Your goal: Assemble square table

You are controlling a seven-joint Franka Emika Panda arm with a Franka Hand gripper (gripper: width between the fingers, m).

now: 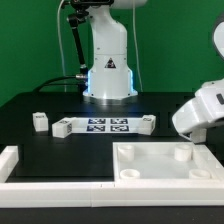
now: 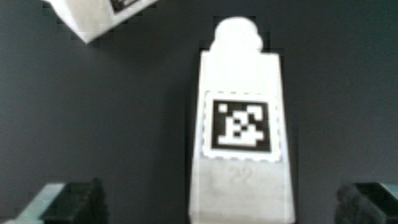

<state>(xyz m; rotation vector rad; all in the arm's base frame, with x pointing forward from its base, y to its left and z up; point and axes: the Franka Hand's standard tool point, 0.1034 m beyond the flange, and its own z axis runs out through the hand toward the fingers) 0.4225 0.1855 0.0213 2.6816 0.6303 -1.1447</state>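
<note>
The square table top (image 1: 150,168) is a white rimmed tray lying at the front, on the exterior view's right. My gripper (image 1: 190,128) hangs over its far right corner. In the wrist view the gripper (image 2: 217,205) is open. Its dark fingertips (image 2: 68,202) stand wide apart on either side of a long white table leg (image 2: 240,110) with a black-and-white tag, which lies on the black table. Neither finger touches the leg. In the exterior view my hand hides most of this leg. Three more small white legs (image 1: 40,121), (image 1: 62,127), (image 1: 146,124) lie near the marker board.
The marker board (image 1: 105,125) lies flat in front of the robot base (image 1: 108,75). A low white border rail (image 1: 12,160) runs along the front and the exterior view's left. Another white tagged part (image 2: 98,15) shows at the edge of the wrist view.
</note>
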